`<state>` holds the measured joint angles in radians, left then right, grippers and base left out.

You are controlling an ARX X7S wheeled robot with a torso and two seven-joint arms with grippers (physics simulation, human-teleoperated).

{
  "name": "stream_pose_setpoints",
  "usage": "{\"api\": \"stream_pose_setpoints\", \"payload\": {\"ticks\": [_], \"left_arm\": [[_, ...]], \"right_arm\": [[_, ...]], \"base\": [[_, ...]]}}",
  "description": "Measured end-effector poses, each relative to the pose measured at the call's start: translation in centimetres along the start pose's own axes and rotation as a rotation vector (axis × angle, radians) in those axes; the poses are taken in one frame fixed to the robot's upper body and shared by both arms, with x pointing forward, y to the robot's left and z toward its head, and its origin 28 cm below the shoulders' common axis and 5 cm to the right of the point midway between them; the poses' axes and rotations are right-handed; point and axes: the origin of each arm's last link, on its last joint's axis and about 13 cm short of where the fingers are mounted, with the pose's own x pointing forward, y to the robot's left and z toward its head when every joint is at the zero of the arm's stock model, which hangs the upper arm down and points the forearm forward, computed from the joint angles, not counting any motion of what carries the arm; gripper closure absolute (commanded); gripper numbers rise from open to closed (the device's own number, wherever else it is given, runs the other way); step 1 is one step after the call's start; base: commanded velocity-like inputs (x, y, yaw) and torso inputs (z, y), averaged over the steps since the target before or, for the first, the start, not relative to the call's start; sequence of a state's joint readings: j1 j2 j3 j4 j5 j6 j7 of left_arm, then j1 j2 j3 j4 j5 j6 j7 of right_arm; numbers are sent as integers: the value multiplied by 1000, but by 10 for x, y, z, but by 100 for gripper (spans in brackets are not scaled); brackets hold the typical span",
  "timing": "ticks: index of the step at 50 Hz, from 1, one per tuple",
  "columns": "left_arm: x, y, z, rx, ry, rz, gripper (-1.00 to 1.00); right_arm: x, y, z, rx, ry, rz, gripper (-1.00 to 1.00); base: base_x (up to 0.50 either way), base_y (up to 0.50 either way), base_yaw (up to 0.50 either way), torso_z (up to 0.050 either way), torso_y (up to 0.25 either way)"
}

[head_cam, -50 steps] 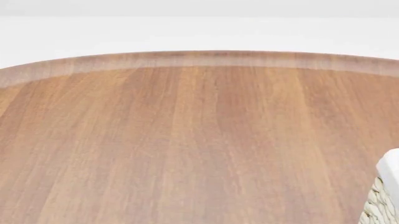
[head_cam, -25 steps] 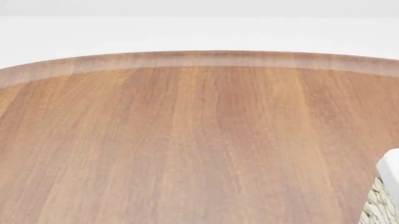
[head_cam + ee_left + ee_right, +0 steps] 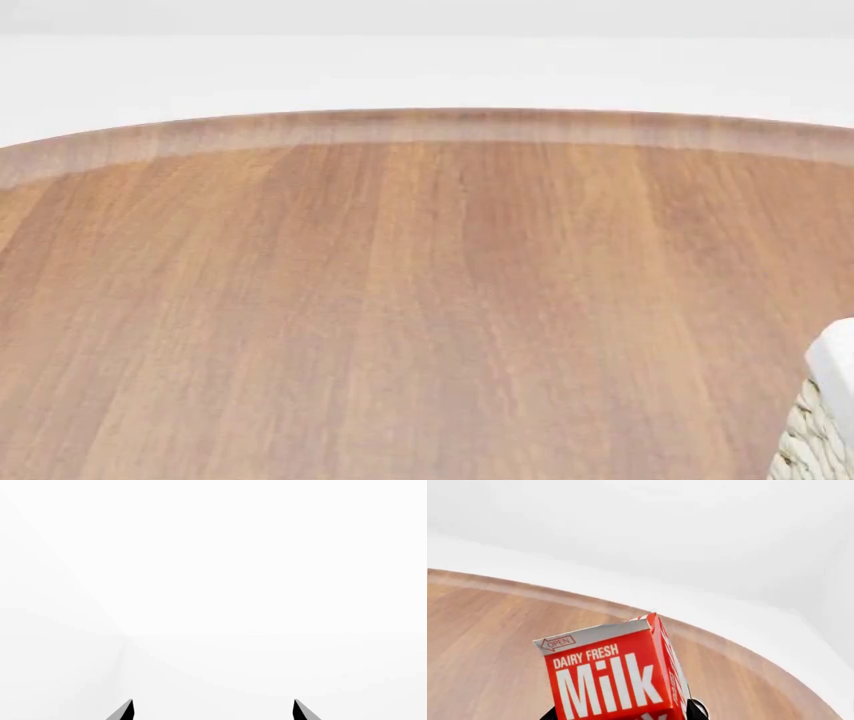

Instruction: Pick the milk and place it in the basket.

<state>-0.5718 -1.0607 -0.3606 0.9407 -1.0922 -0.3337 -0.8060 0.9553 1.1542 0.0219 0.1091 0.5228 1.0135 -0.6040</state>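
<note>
While the right gripper point(image 3: 622, 716) clamped the milk point(image 3: 617, 672) above the round wooden table point(image 3: 400, 300), only the basket point(image 3: 825, 410) corner showed at the head view's lower right. The left gripper point(image 3: 213, 711) stood wide apart, holding nothing, against blank white.

I see the milk point(image 3: 617, 677), red box with white "Milk" lettering, tilted and raised above the desk point(image 3: 487, 650). I see one woven corner of the basket point(image 3: 825, 415), white cloth rim.

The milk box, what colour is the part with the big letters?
Red, with white letters, on the milk; right wrist view shows it best.
</note>
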Motion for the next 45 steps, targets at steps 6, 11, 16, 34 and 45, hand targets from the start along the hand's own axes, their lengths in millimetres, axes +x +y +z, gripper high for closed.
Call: {"api": "stream_pose_setpoints", "payload": {"ticks": [6,11,16,34,45], "left_arm": [[0,0,0,0,0,-1,-100],[0,0,0,0,1,-1,-100],[-1,0,0,0,2,-1,-100],[-1,-1,0,0,1,-1,-100],[0,0,0,0,0,-1,-100]], "right_arm": [[1,-2,-8,3,61,14,100],[3,-2,-14,8,104,28,100],[4,-2,-19,14,141,42,100],[4,-1,-36,38,242,69,100],[2,-3,-45,64,287,60,100]], "base": [[0,0,0,0,2],[0,0,0,0,2],[0,0,0,0,0],[0,0,0,1,1],[0,0,0,1,2]]}}
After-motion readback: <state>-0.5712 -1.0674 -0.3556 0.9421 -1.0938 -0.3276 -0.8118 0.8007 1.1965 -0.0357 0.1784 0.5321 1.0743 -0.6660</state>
